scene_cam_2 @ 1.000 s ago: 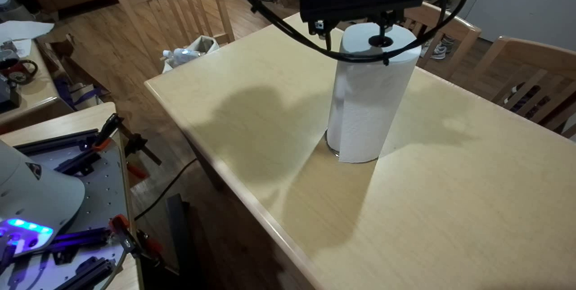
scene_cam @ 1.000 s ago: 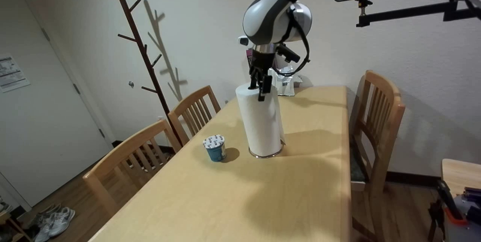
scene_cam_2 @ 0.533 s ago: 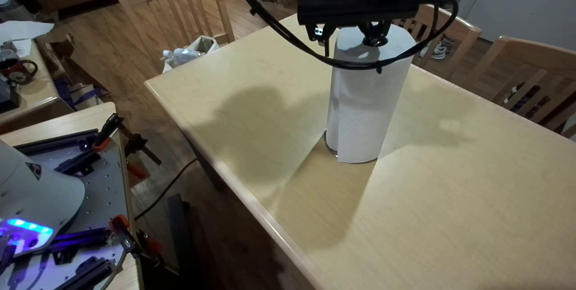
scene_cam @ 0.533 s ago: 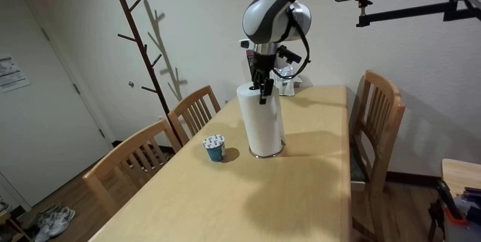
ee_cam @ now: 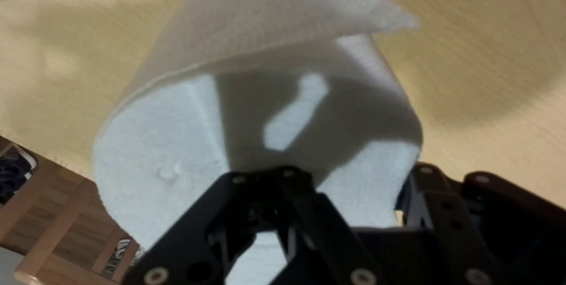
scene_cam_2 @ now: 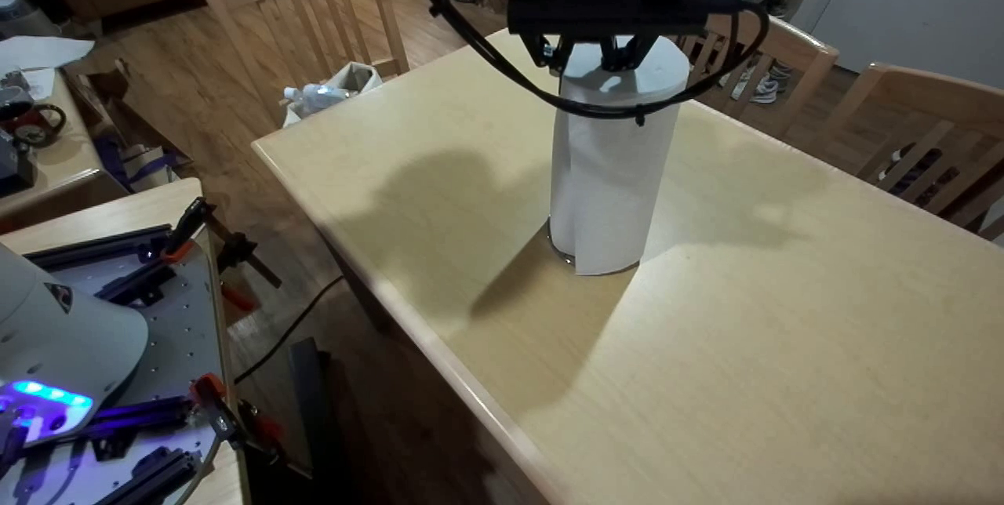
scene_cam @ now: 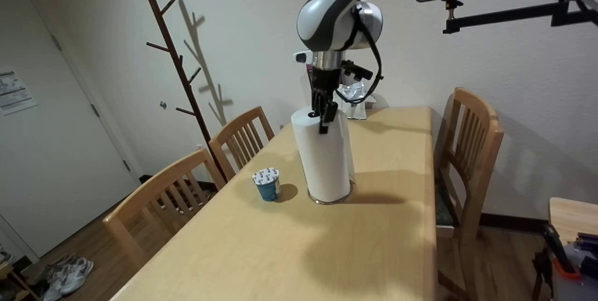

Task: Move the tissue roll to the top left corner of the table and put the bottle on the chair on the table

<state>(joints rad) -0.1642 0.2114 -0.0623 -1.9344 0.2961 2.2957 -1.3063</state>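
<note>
The tissue roll [scene_cam: 323, 161], a tall white cylinder on a thin metal base, stands on the table [scene_cam: 373, 249]. In both exterior views my gripper [scene_cam: 319, 121] is at its top, pointing down. One finger reaches into the core hole and the other is outside the roll's side, so the jaws are shut on the roll's wall. The wrist view shows the roll's top [ee_cam: 163, 161] close under the gripper [ee_cam: 345, 196], with a loose sheet edge. A clear bottle [scene_cam_2: 318, 97] lies in a pale bag on the chair [scene_cam_2: 314, 11] beyond the table's end.
A small blue cup [scene_cam: 267, 186] is beside the roll on the table. Silvery packs [scene_cam: 356, 104] sit at the table's far end in that view. Wooden chairs [scene_cam: 159, 198] line the long side. The robot's base [scene_cam_2: 70, 332] is on a separate stand, with a floor gap between.
The gripper has come down and its jaws have closed on the roll's wall. The roll has shifted a little with it, leftward in an exterior view. The cup and bottle have not moved.
</note>
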